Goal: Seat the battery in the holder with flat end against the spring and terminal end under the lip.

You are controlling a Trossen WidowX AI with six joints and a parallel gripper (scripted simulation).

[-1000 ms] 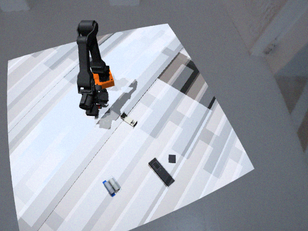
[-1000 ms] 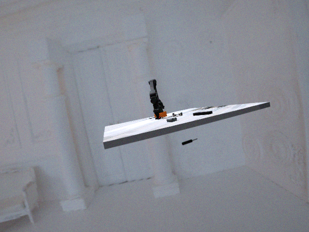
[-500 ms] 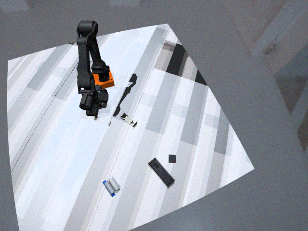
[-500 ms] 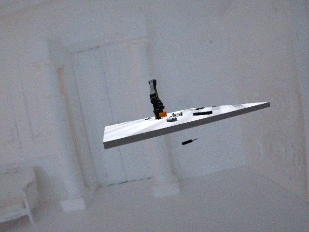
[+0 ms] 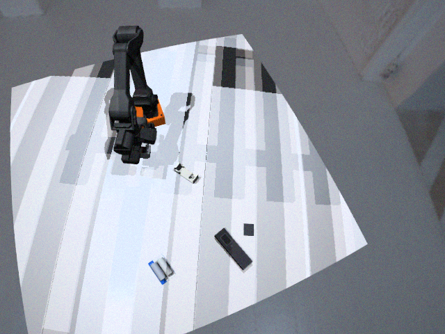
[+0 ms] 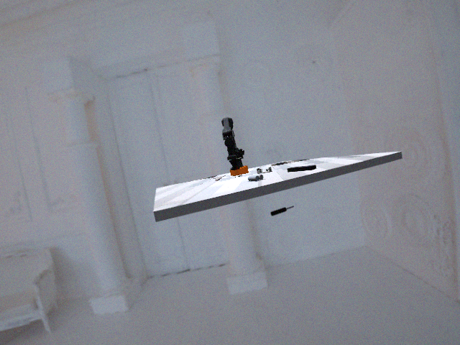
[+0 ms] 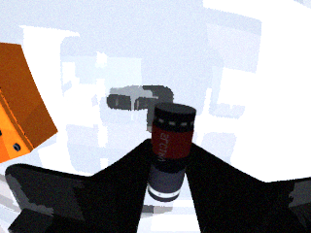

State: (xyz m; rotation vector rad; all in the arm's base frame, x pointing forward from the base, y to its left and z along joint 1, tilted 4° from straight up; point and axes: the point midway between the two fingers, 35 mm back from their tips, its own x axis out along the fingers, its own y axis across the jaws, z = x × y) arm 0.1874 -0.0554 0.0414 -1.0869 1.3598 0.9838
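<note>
The battery (image 7: pixel 171 141) is a red and black cylinder with a silver rim at its lower end in the wrist view. My gripper (image 7: pixel 168 146) is shut on it, one black finger on each side. In the top view the gripper (image 5: pixel 144 152) is beside the orange arm base, up and left of the holder; the arm mostly hides the battery there. The holder (image 5: pixel 185 173) (image 6: pixel 264 170) is a small cream tray with dark upright end pieces, lying on the table with no battery in it. Which end piece has the spring is too small to tell.
A blue-and-grey piece with two grey cylinders (image 5: pixel 158 270) (image 6: pixel 255 178) lies nearer the front edge. A black remote-like block (image 5: pixel 235 250) (image 6: pixel 301 168) and a small dark square (image 5: pixel 248 229) lie to its right. The orange base (image 5: pixel 156 116) (image 6: pixel 238 170) (image 7: pixel 24 107) is close to the gripper.
</note>
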